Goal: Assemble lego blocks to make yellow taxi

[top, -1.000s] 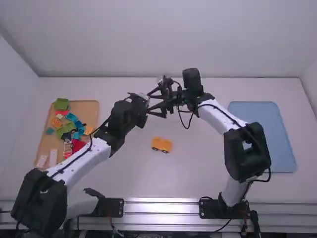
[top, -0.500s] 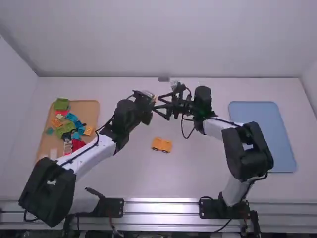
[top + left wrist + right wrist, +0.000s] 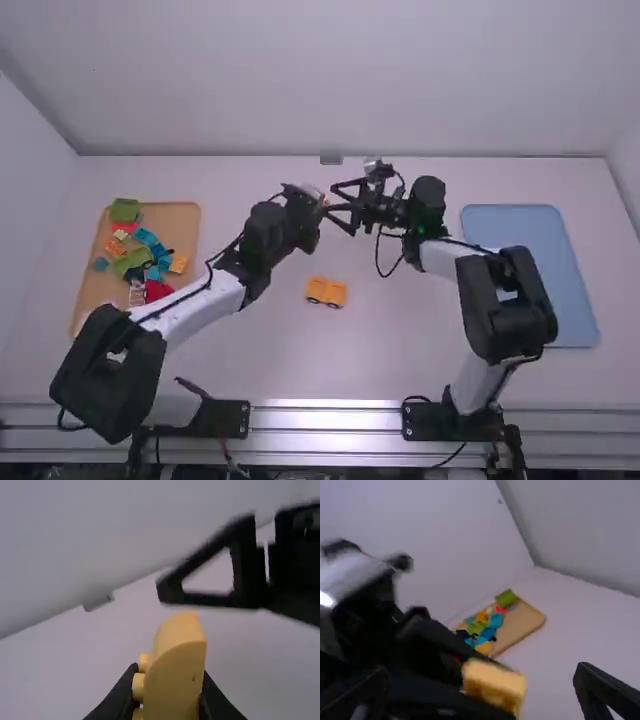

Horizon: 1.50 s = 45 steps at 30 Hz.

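Note:
Above the middle of the table my left gripper [image 3: 320,200] faces my right gripper [image 3: 345,205]. In the left wrist view a yellow block [image 3: 175,670] with a curved side and studs is held by my left gripper [image 3: 167,707], shut on it. The right wrist view shows the same yellow block [image 3: 495,682] between the left gripper's fingers, while my right gripper [image 3: 482,695] stands open with its fingers wide apart around that area, not closed on it. A yellow-orange wheeled piece [image 3: 326,292] rests on the table below both grippers.
On the left, a tan tray [image 3: 178,215] holds several loose blocks in green, blue, red and orange. A blue mat [image 3: 530,270] lies at the right. The back wall [image 3: 340,80] rises behind the table.
My right gripper has stayed open and shifted slightly right. The left gripper has shifted slightly right with the block. The wheeled piece has stayed put.

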{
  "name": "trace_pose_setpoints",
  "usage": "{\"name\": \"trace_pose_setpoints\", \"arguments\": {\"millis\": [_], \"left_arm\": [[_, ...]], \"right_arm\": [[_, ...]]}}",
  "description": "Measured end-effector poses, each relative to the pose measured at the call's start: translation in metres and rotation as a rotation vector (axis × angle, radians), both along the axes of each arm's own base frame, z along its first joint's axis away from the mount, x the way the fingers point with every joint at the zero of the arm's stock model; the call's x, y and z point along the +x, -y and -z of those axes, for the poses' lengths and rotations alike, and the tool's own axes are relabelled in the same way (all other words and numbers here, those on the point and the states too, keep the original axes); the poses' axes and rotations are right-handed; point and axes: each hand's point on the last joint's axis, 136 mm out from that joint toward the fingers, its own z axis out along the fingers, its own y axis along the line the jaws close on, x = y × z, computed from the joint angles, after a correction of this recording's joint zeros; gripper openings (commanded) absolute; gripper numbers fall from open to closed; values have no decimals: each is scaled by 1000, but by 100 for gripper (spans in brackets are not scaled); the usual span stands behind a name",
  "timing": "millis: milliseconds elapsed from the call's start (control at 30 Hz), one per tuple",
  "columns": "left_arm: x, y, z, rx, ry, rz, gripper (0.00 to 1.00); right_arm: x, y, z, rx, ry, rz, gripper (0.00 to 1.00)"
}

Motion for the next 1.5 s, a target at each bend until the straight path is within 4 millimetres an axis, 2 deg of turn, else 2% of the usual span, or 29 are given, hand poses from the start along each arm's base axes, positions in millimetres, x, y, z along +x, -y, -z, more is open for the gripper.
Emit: {"name": "trace_pose_setpoints", "arguments": {"millis": [100, 267, 333, 467, 633, 667, 700, 767, 867, 1000, 1100, 1133, 1167, 1200, 1233, 1400, 1500], "left_arm": [[-1, 1, 2, 0, -8, -3, 2], [0, 2, 0, -7, 0, -1, 2], [-1, 4, 0, -9, -2, 11, 2], [-4, 7, 1, -15, -8, 34, 2], [-5, 7, 4, -13, -22, 37, 2], [-6, 7, 5, -13, -24, 37, 2], [-6, 7, 7, -15, -31, 36, 2], [-6, 6, 7, -20, -34, 32, 2], [-5, 5, 7, -23, -37, 17, 2], [-2, 1, 6, -29, -34, -10, 2], [-1, -1, 6, -27, -31, -29, 2], [0, -2, 6, -25, -29, -34, 6], [0, -3, 6, -24, -27, -38, 19], [1, -3, 6, -22, -24, -40, 50], [1, -3, 5, -27, -19, -40, 99], [4, -2, -3, -95, -18, -61, 99], [0, -5, 11, -146, -121, -100, 99]], "right_arm": [[-2, 5, -2, -9, -32, -43, 99], [-1, 5, 32, -72, -218, -28, 99], [-2, -1, 34, -80, -209, -21, 99], [-1, -13, 24, -68, -124, -6, 96], [3, -17, 33, -89, -168, 31, 80], [3, -17, 34, -92, -172, 36, 79], [5, -19, 37, -99, -179, 49, 70], [6, -22, 37, -101, -173, 61, 61], [7, -23, 37, -102, -167, 71, 53], [7, -24, 36, -102, -164, 74, 33], [8, -26, 35, -101, -164, 82, 24], [8, -25, 36, -101, -167, 86, 24], [9, -25, 36, -101, -168, 91, 22], [10, -25, 35, -101, -165, 95, 22], [10, -25, 33, -96, -150, 93, 22], [12, -16, 15, -56, -66, 81, 21], [12, -6, -2, -33, -4, 31, 21]]}}
